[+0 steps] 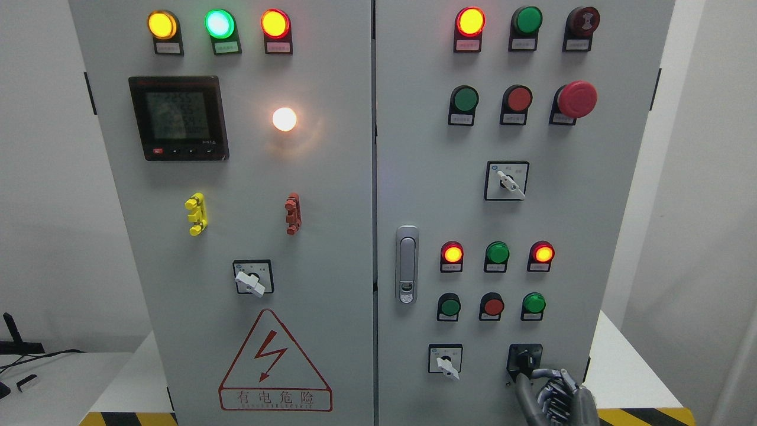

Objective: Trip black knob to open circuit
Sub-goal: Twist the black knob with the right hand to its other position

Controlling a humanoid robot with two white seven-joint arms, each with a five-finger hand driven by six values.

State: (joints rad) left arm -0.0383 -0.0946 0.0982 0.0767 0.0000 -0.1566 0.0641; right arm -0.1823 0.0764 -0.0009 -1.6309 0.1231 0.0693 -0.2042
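Observation:
The black knob (525,357) sits in a black square plate at the bottom right of the right cabinet door (597,195). My right hand (526,376) comes up from the bottom edge just right of it. Its grey fingers (543,373) curl onto the knob's lower part, one from below left and one from the right, pinching it. The lower half of the knob is hidden behind the fingers. My left arm does not show.
A white-handled selector (447,362) stands left of the knob. Above it are green and red push buttons (492,306) and lit indicator lamps (452,253). A metal door latch (406,264) sits by the door seam. A red emergency stop (576,99) is at the upper right.

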